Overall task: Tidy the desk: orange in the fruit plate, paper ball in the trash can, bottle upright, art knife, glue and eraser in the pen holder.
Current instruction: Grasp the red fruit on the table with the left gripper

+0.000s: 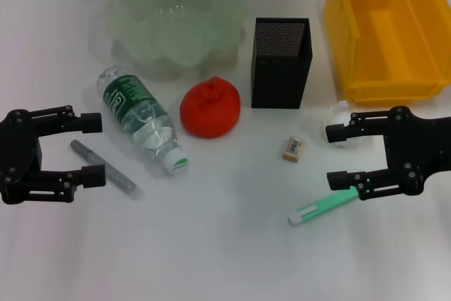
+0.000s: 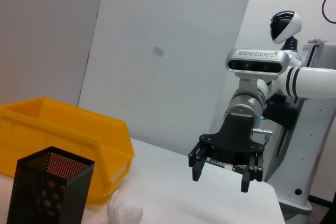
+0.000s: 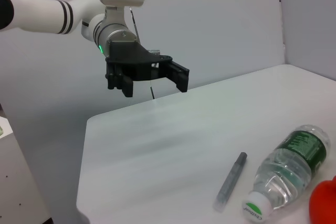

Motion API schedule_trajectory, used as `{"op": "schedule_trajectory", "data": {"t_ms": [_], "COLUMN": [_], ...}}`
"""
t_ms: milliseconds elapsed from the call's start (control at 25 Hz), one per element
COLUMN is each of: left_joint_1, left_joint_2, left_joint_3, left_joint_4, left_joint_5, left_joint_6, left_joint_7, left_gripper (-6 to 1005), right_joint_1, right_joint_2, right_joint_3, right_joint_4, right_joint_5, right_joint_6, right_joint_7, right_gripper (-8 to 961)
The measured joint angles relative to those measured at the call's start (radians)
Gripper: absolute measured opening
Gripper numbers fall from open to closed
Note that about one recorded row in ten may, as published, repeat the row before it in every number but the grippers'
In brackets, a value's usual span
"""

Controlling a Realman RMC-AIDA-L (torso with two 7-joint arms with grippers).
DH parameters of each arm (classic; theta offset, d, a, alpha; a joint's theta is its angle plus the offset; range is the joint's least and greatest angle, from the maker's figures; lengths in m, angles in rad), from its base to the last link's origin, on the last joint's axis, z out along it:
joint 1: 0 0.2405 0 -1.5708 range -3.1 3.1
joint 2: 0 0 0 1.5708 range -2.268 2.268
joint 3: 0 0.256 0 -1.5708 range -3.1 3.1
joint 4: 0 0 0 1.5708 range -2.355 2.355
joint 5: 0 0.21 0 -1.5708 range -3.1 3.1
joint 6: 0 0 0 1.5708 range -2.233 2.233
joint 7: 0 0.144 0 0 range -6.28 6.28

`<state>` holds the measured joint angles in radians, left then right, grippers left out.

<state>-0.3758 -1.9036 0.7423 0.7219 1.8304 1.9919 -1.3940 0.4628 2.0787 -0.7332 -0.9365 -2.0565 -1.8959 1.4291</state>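
Nothing's sorted yet from where I'm driving. Using the pen holder as my anchor: trash can just to its right, fruit plate to its left, bottle lying down front-left, orange just front-left, paper ball front-right, eraser right in front. Left gripper and right gripper both hover wide open, holding nothing. I'd guess the left one drops onto the orange first.

No legible text on the eraser barcode.
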Motion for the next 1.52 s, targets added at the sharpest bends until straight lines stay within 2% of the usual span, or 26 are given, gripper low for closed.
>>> {"op": "schedule_trajectory", "data": {"t_ms": [320, 480, 680, 720, 760, 880, 920, 960, 1040, 1080, 1160, 1200, 1240, 1280, 1400, 1440, 1480, 1520], "left_joint_1": [0.001, 0.0, -0.006, -0.006, -0.023, -0.047, -0.047, -0.077, -0.1, -0.113, -0.113, -0.143, -0.143, -0.172, -0.172, -0.217, -0.217, -0.23], "left_joint_2": [-0.003, -0.012, -0.051, -0.051, -0.079, -0.102, -0.102, -0.129, -0.147, -0.154, -0.154, -0.163, -0.163, -0.164, -0.164, -0.172, -0.172, -0.174], "left_joint_3": [0.0, -0.009, -0.023, -0.023, -0.017, -0.015, -0.015, -0.013, -0.012, -0.007, -0.007, 0.021, 0.021, 0.067, 0.067, 0.158, 0.158, 0.245], "left_joint_4": [0.001, 0.002, 0.035, 0.035, 0.051, 0.055, 0.055, 0.054, 0.05, 0.045, 0.045, 0.02, 0.02, -0.023, -0.023, -0.09, -0.09, -0.12], "left_joint_5": [0.002, 0.0, 0.0, 0.0, 0.002, 0.008, 0.008, 0.022, 0.045, 0.06, 0.06, 0.085, 0.085, 0.087, 0.087, 0.061, 0.061, 0.001], "left_joint_6": [-0.001, -0.018, -0.096, -0.096, -0.176, -0.242, -0.242, -0.307, -0.353, -0.379, -0.379, -0.442, -0.442, -0.512, -0.512, -0.649, -0.649, -0.728], "left_joint_7": [0.002, 0.007, 0.025, 0.025, 0.032, 0.035, 0.035, 0.048, 0.056, 0.058, 0.058, 0.061, 0.061, 0.061, 0.061, 0.062, 0.062, 0.071], "left_gripper": [861, 861, 861, 861, 861, 860, 860, 860, 860, 860, 860, 860, 860, 861, 853, 851, 848, 845], "right_joint_1": [-0.001, -0.008, -0.049, -0.061, -0.09, -0.117, -0.129, -0.14, -0.154, -0.163, -0.171, -0.171, -0.175, -0.179, -0.188, -0.191, -0.193, -0.195], "right_joint_2": [0.0, -0.001, -0.009, -0.011, -0.015, -0.017, -0.017, -0.017, -0.017, -0.017, -0.017, -0.017, -0.017, -0.017, -0.013, -0.012, -0.011, -0.011], "right_joint_3": [0.003, 0.014, 0.057, 0.067, 0.095, 0.128, 0.147, 0.168, 0.21, 0.25, 0.273, 0.273, 0.281, 0.286, 0.289, 0.289, 0.289, 0.289], "right_joint_4": [0.002, 0.0, -0.035, -0.046, -0.073, -0.107, -0.123, -0.136, -0.149, -0.151, -0.152, -0.152, -0.152, -0.152, -0.152, -0.152, -0.152, -0.152], "right_joint_5": [0.0, 0.001, 0.004, 0.004, 0.004, 0.004, 0.004, 0.003, 0.0, -0.002, -0.003, -0.003, -0.004, -0.005, -0.005, -0.006, -0.006, -0.006], "right_joint_6": [-0.001, -0.006, -0.029, -0.033, -0.04, -0.05, -0.058, -0.069, -0.089, -0.111, -0.124, -0.124, -0.127, -0.127, -0.128, -0.128, -0.128, -0.128], "right_joint_7": [-0.001, -0.001, -0.001, 0.001, 0.009, 0.018, 0.023, 0.026, 0.03, 0.03, 0.029, 0.029, 0.027, 0.026, 0.025, 0.025, 0.025, 0.025], "right_gripper": [750, 750, 749, 749, 749, 749, 748, 748, 748, 748, 748, 748, 748, 747, 747, 747, 747, 747]}}
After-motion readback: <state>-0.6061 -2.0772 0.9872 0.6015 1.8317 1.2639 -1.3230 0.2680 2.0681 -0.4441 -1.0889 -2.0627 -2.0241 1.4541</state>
